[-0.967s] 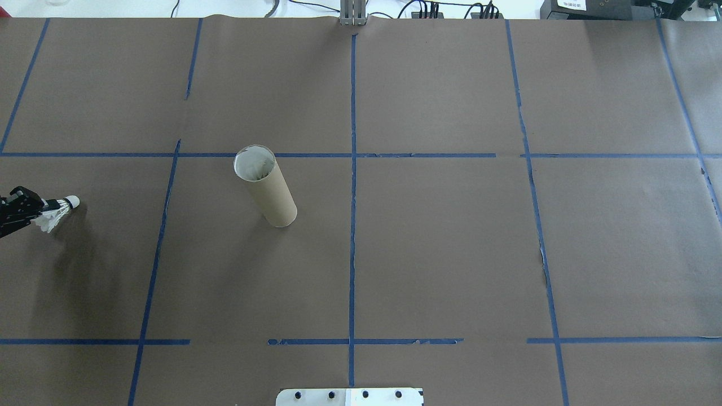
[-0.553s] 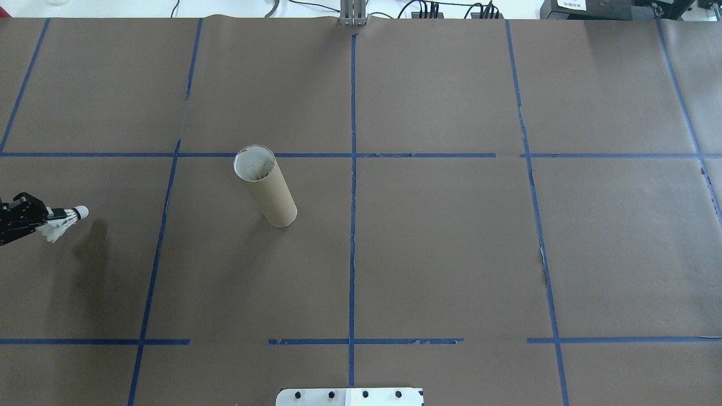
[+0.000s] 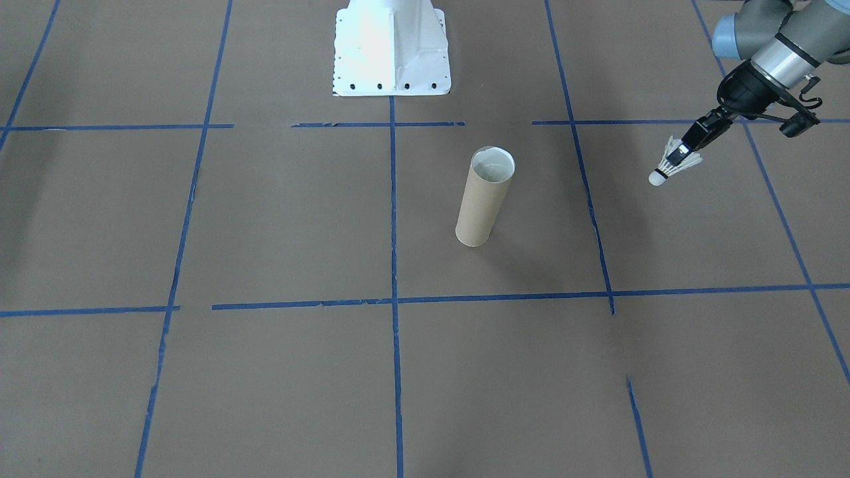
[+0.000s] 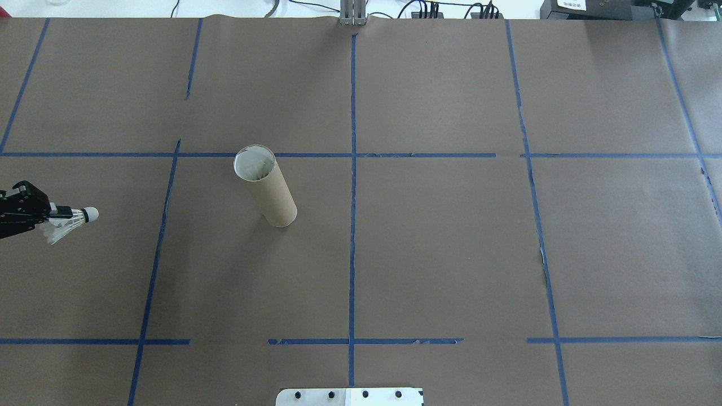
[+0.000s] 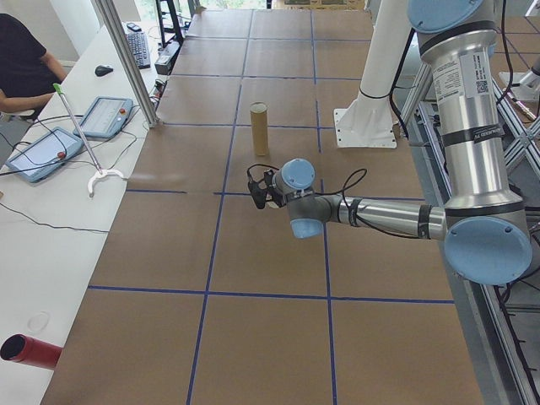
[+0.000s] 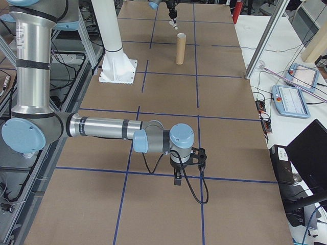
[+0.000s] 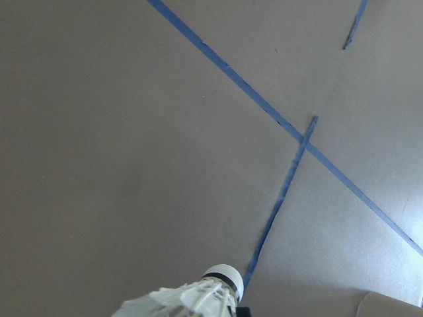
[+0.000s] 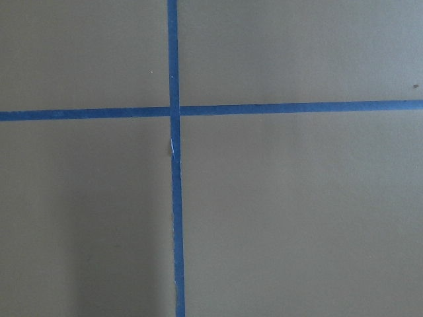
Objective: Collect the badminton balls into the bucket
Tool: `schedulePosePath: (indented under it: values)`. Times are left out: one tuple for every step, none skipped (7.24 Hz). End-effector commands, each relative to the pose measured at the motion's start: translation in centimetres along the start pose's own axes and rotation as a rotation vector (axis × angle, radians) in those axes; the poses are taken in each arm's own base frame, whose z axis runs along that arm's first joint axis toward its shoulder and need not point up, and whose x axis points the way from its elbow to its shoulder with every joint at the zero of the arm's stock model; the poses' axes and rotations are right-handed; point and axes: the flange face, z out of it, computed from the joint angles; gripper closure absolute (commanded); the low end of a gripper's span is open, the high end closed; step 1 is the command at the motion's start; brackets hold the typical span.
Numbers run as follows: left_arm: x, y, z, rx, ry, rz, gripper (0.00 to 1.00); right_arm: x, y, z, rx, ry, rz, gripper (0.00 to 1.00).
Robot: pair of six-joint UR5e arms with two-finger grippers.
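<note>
Matt brown cardboard bucket (image 4: 265,186), white feather shuttlecock (image 4: 70,223), matt paper-covered table (image 4: 440,248).

overhead and front-facing views look steeply down from opposite long edges; side views from the table (image 4: 451,254) ends; wrist views close above its paper; all four exterior views share the bucket (image 4: 265,186).

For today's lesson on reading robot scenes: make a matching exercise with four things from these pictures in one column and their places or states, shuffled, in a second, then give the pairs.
Things:
1. shuttlecock
2. cardboard tube
3. right arm
4. white robot base

States:
A. standing upright, open end up
B. bolted at the table's edge
C. held in the left gripper above the table
D. stretched low over a tape crossing, holding nothing

Pairs: 1-C, 2-A, 3-D, 4-B
</note>
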Motion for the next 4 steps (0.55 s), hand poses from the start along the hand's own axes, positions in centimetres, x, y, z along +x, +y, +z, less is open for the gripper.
schedulePosePath:
  values:
    - [9.1,1.8,-1.9,0.000,-0.091,0.117,1.00,0.0,0.0,0.0,0.000,0.000,0.001,0.00]
    - [14.3,1.2,-4.4,0.045,-0.117,0.155,1.00,0.0,0.0,0.0,0.000,0.000,0.000,0.00]
    - [20.3,1.2,-6.1,0.069,-0.154,0.165,1.00,0.0,0.0,0.0,0.000,0.000,0.000,0.00]
    - [26.0,2.6,-7.5,0.061,-0.220,0.195,1.00,0.0,0.0,0.0,-0.001,0.000,0.002,0.00]
